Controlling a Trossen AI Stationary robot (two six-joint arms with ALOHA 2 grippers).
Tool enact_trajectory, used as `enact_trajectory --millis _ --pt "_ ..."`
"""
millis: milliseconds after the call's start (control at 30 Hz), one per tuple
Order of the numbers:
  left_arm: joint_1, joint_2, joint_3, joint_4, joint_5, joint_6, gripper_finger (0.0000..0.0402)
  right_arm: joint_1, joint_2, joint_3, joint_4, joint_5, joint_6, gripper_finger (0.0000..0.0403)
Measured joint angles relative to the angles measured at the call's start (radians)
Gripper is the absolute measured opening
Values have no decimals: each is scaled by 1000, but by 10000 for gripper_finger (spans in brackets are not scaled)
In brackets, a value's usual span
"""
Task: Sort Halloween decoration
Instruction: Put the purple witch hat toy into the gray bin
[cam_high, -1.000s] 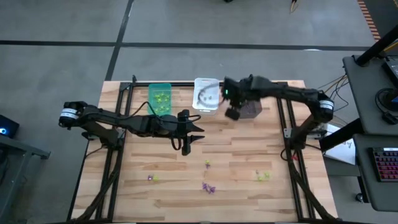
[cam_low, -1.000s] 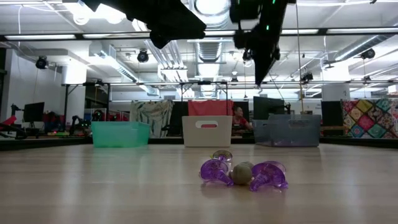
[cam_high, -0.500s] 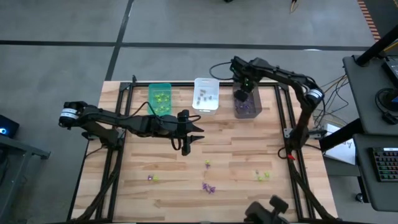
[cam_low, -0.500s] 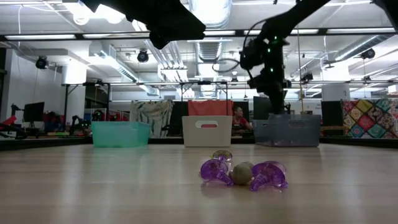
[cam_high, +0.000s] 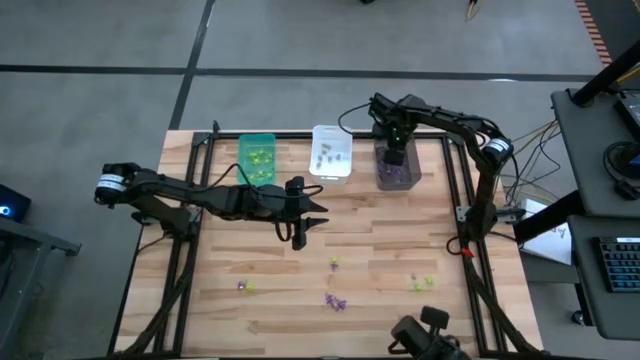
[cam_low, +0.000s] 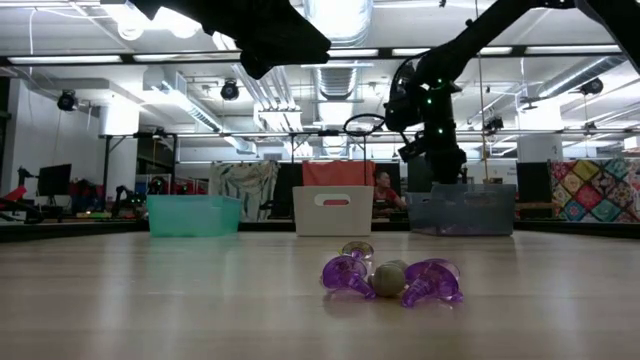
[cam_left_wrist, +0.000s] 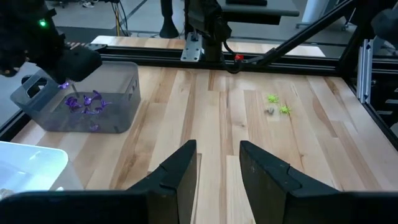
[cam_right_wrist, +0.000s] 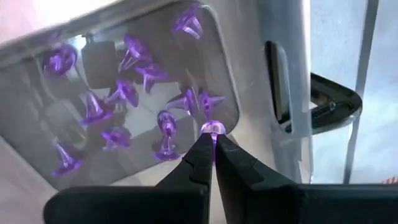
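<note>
My right gripper (cam_right_wrist: 212, 144) hangs over the dark grey bin (cam_high: 397, 172) at the table's far right, shut on a small purple trinket (cam_right_wrist: 212, 129). Several purple trinkets (cam_right_wrist: 124, 93) lie on that bin's floor. My left gripper (cam_left_wrist: 217, 163) hovers open over the middle of the table (cam_high: 303, 228), with nothing between its fingers. Loose trinkets lie on the wood nearer the front: a purple cluster (cam_low: 390, 279), a yellow-green pair (cam_high: 422, 283), one (cam_high: 333, 264) and another (cam_high: 243, 286). My right gripper pinches the purple trinket (cam_right_wrist: 212, 129) between the very ends of its two fingers, which come from above and point steeply down. The trinket is lifted clear, above the bin's floor, sticking out past the fingertips.
A green bin (cam_high: 257, 158) with yellow-green pieces and a white bin (cam_high: 331, 152) stand left of the grey one along the far edge. Black frame rails (cam_high: 455, 200) run along the table's sides. Bare wood (cam_left_wrist: 205, 106) lies between the bins and the loose pieces.
My right gripper has swung from in front of the white and grey bins toward the table's far right, sunk over the grey bin and rolled its wrist, staying shut on the purple trinket.
</note>
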Motion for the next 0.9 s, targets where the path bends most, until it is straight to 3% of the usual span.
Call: enact_trajectory --millis 433,900 --pt "0 0 0 0 0 -2 104 3 -8 -102 93 -57 -91 9" --pt "0 0 0 10 0 -4 104 3 -8 -120 173 -109 -98 9"
